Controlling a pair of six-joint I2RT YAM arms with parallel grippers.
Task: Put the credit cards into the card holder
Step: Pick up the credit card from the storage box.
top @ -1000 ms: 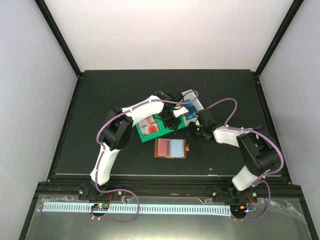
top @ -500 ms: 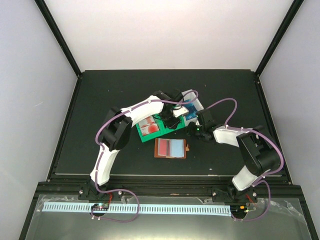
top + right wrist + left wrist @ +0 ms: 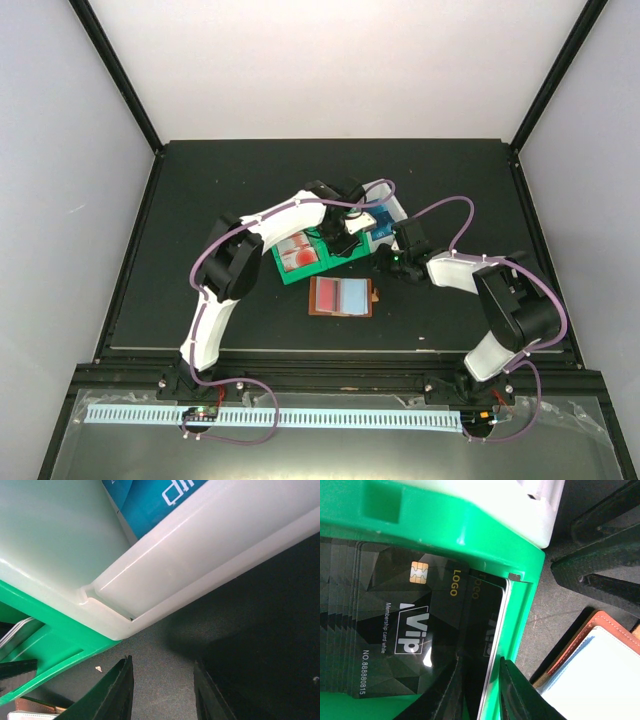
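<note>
Nothing much has moved since a sec ago: both arms, bins and holder (image 3: 342,297) sit the same in top view.

Progress: early, I'd say. Holder lies open at 6 o'clock of the green bin (image 3: 285,275). Its pockets show red and blue, but can't tell if cards are in. A stack of black cards (image 3: 395,630) lies in the green bin w/ red-white ones (image 3: 298,253) beside, and a blue card (image 3: 150,495) is in the white bin (image 3: 200,580) – all left to move.

L arm arches out and across, wrist pointing down into the green bin's 3 o'clock wall. L gripper (image 3: 480,661) is open around one black card (image 3: 480,620), tipped up on edge against that wall, as far as wrist view shows.

R arm is folded, forearm aimed to 10 o'clock. R gripper (image 3: 162,661) is low by the white bin's near edge – fingers apart, holding nothing.
</note>
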